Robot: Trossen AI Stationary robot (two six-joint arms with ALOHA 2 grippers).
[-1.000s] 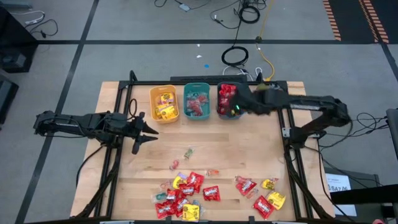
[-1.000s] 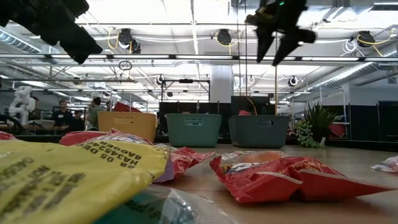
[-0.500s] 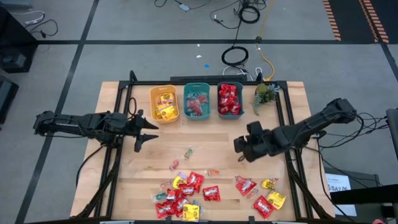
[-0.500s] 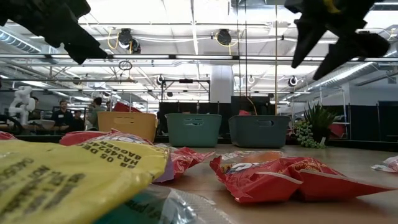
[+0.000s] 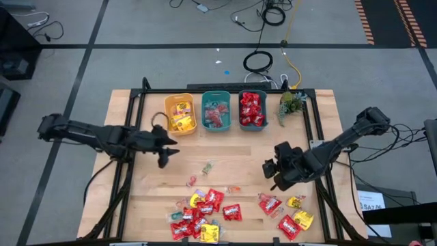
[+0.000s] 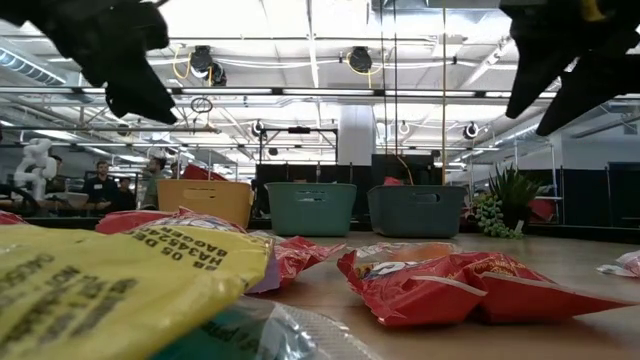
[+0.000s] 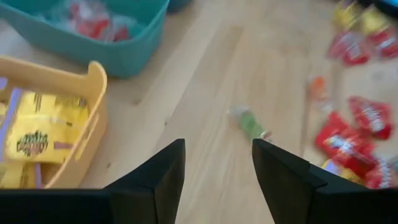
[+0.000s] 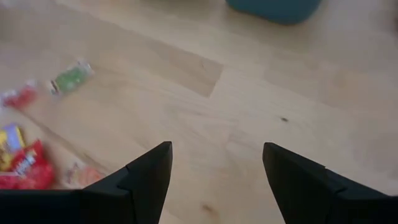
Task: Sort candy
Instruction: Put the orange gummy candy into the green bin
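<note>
Loose candy lies near the table's front edge: a heap of red and yellow packets (image 5: 203,213) and a smaller group (image 5: 287,212) to its right. Tiny clear-wrapped pieces (image 5: 205,167) lie nearer the middle; the green one (image 7: 249,124) shows ahead of my left gripper (image 5: 164,147) (image 7: 217,168), which hangs open above the wood just near of the yellow bin (image 5: 180,113). My right gripper (image 5: 271,174) (image 8: 217,168) is open over bare wood at the right, above and behind the right group. Neither has anything between its fingers.
Three bins stand in a row at the far edge: the yellow one with yellow packets, a teal one (image 5: 216,111) with small pieces, and one (image 5: 252,109) with red packets. A small green plant (image 5: 290,102) stands to their right. Bare wood lies between bins and candy.
My right gripper has swung from above the bin of red packets toward the table's near edge and down, turning as it went, and stayed open. My left gripper has edged a little toward the table's middle and rolled about its own axis.
</note>
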